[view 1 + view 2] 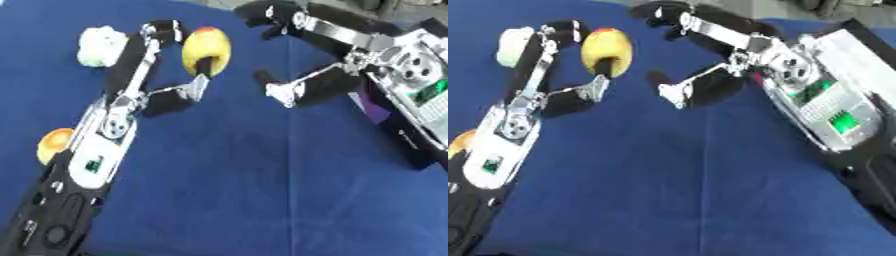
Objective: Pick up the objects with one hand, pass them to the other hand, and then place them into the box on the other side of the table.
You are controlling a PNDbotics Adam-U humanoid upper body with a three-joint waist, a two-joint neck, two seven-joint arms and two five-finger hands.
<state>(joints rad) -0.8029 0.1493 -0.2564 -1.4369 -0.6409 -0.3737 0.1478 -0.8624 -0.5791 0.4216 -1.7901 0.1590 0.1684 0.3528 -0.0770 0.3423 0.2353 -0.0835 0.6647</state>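
Observation:
A yellow apple-like fruit with a red top (pixel 208 49) is held above the blue table between the fingers and thumb of my left hand (pixel 156 75). My right hand (pixel 325 60) hovers just to its right, fingers spread and the thumb pointing toward the fruit, a gap apart from it. A white bumpy object (pixel 99 46) lies at the far left behind my left hand. An orange fruit (pixel 54 144) lies beside my left forearm.
A blue cloth (pixel 254 180) covers the table. A purple patch (pixel 374 111) shows under my right forearm at the right edge. A dark box can be made out there in the left eye view.

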